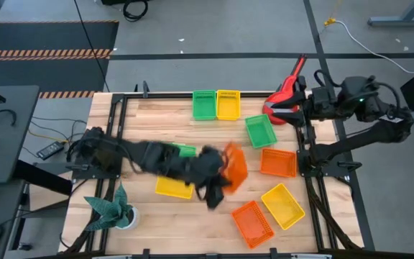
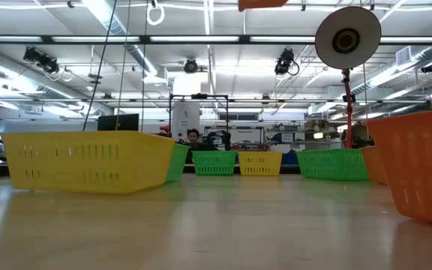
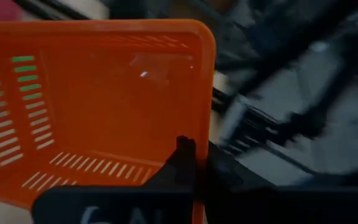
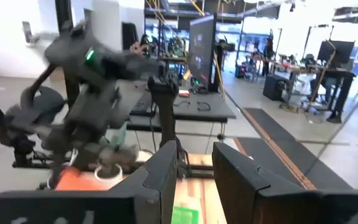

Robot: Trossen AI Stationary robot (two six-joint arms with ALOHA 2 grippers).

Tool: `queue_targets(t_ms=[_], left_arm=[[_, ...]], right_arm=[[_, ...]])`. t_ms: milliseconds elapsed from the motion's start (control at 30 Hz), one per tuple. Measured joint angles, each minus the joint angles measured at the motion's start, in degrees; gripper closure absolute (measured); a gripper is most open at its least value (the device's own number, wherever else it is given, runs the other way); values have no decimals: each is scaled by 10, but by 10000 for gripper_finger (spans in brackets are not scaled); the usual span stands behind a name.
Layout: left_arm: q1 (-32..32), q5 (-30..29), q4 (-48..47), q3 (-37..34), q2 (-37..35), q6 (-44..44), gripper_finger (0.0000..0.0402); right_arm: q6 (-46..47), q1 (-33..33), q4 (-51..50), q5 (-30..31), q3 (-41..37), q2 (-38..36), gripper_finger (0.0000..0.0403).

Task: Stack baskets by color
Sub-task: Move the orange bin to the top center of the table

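My left gripper (image 1: 225, 173) is shut on an orange basket (image 1: 236, 167) and holds it in the air over the middle of the table; in the low view this basket (image 2: 265, 4) shows at the top edge. Other baskets rest on their bottoms: green (image 1: 204, 104) and yellow (image 1: 228, 104) at the far edge, green (image 1: 260, 131), orange (image 1: 277, 162), yellow (image 1: 282, 205), orange (image 1: 251, 223), yellow (image 1: 173, 187), and a green one (image 1: 185, 151) partly under my left arm. My right gripper (image 4: 194, 180) is open, over the far right part of the table. My left gripper pinches one side wall of the orange basket (image 3: 201, 134) near a corner. One finger (image 3: 185, 152) stands inside the basket and the other outside. The basket is lifted clear of the table and tilted onto its edge, its open side turned toward the wrist camera.
A red cone-shaded lamp (image 1: 286, 93) stands at the table's far right corner beside my right gripper. A green plant in a white pot (image 1: 113, 208) sits at the near left corner. Bare wood (image 1: 157, 122) lies at the far left.
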Motion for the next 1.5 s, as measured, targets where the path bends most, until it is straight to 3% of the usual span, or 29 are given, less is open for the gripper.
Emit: queue_targets(t_ms=[200,333,533,733,900,1133,1500], left_arm=[[99,-11,-199,42,0,112,393],[187,-13,-323,42,0,245,393],[334,29,-398,-41,0,493,392],[478,71,-352,-190,0,659,391],[540,74,-244,-311,0,775,390],[551,78,-121,-398,0,816,390],[526,91,-30,-456,0,783,388]], right_arm=[[4,-14,-46,0,0,-12,294],[21,-20,-47,7,0,-4,294],[49,-20,-40,115,0,34,294],[133,-19,-1,195,0,90,306],[187,-6,37,230,0,138,325],[206,26,94,342,0,180,363],[158,23,131,346,0,182,398]])
